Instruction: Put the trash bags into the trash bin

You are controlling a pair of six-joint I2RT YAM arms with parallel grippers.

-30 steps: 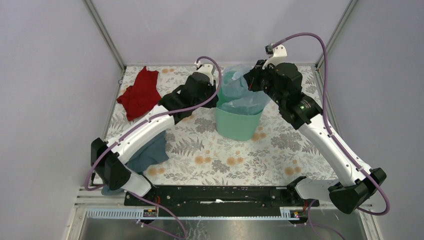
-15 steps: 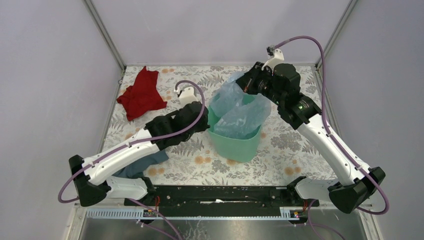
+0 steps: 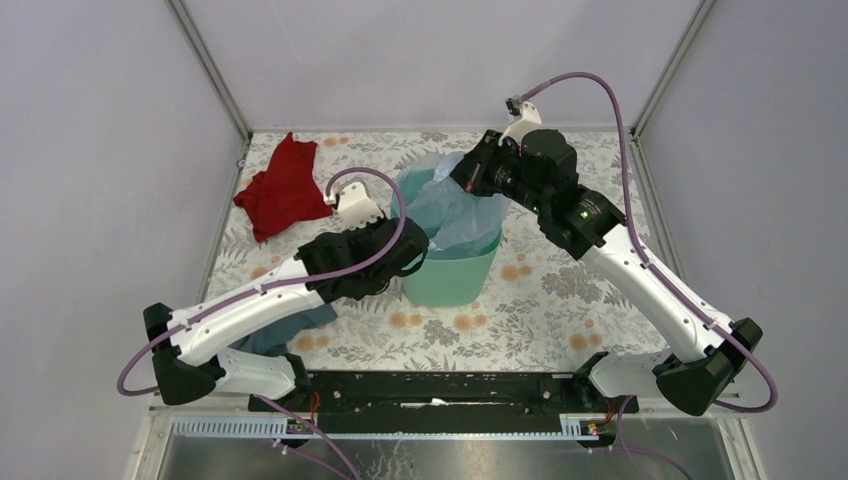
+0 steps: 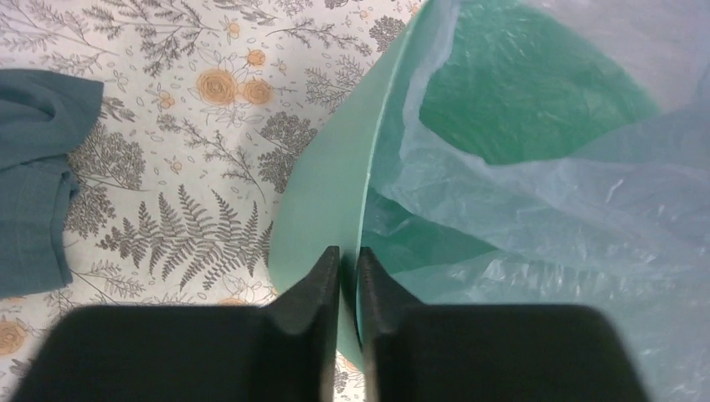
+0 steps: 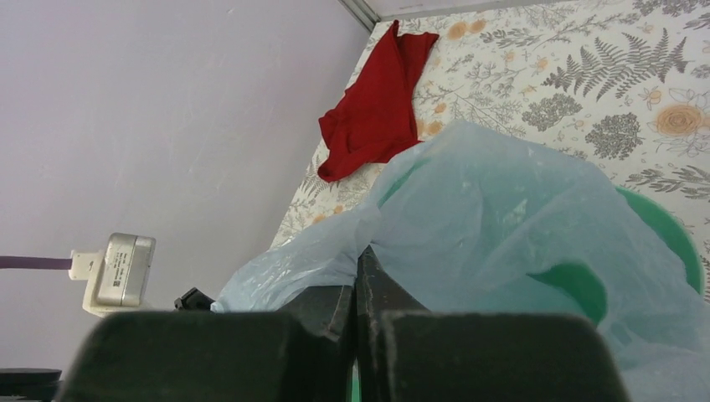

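Trash bag [image 3: 452,212] film is pinched tight in our right gripper [image 3: 466,177] and drapes below it into the trash bin [image 3: 452,283], with some spilling over the rim. Our left gripper [image 4: 349,255] is clamped narrow on the bin's rim, with the bag just to its right and the grey-blue cloth [image 4: 33,184] well to its left. Flowered table [image 3: 560,290] shows beside the bin. Only the left wrist view shows the rim edge running between the fingers. Only the right wrist view shows the pinched fold, with the red cloth [image 5: 377,109] far beyond it.
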